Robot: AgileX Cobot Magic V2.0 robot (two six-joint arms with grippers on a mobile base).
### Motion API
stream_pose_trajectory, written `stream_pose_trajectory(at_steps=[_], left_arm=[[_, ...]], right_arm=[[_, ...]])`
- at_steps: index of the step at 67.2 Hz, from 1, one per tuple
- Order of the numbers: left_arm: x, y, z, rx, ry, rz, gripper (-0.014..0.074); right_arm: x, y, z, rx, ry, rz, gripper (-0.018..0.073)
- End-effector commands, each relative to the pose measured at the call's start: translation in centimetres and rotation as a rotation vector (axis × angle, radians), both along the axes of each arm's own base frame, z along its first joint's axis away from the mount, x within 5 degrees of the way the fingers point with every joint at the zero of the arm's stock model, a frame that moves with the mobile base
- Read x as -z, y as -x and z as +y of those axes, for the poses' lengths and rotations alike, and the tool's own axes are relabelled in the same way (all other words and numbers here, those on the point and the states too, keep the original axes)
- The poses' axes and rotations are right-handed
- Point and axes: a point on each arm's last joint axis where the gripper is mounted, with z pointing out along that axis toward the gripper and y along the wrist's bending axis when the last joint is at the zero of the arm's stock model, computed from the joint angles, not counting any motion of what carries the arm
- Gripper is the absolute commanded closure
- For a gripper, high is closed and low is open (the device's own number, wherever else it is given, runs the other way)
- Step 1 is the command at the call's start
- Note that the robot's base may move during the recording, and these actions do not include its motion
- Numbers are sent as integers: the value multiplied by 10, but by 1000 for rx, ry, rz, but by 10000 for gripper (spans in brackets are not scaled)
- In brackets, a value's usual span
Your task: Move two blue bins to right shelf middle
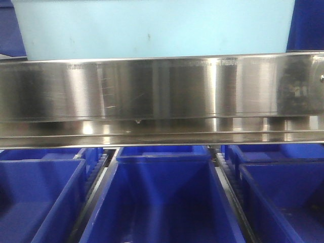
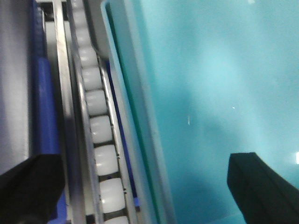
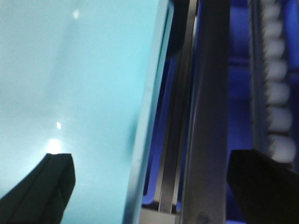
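While the pale bin (image 1: 152, 28) sat on the shelf behind the steel rail (image 1: 162, 86), above the dark bins (image 1: 162, 202), both hands stood wide and neither gripped anything. The left hand (image 2: 145, 163) straddled the bin's left wall, with one finger inside and the other outside near the rollers (image 2: 100, 126). The right hand (image 3: 149, 161) straddled the right wall the same way.

The outer fingers looked the likeliest trouble. With the roller tracks and rails close beside each wall, a finger could have snagged on metal during closing or lifting. Thin, smooth walls might have slipped from a shallow pinch. If one hand had closed or risen ahead of the other, the bin could have tilted and caught its front edge on the rail. Whether this level was the right shelf's middle could not be told.
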Motion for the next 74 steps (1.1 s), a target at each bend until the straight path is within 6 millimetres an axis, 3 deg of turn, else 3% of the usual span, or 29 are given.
stream_pose_trajectory(at_steps=[1,13,21,29,34,38,40,60,74], left_arm=[[9,-5,-3,-11,39,21,-14],[21,-10,-6,-7,17,79,-3],[26,-10,-6,-3,4,110,85],[27,-10,-6,-2,-2,118,306],[27,-10,-6,-2,-2,118,512],[27,-10,-6,-2,-4,123,666],[27,-10,-6,-2,-3,121,706],[24,-7,-5,0,-1,122,707],[0,6,1,-3,37,28,707]], right_arm=[[14,-7,2,4,3,19,21],[26,-13,6,3,1,54,27],[26,-13,6,3,0,55,144],[26,-12,6,3,4,65,389],[27,-11,6,4,8,73,608],[27,-11,6,4,8,73,729],[27,-11,6,4,8,73,720],[25,-11,5,5,4,65,718],[1,-1,1,1,-42,-39,718]])
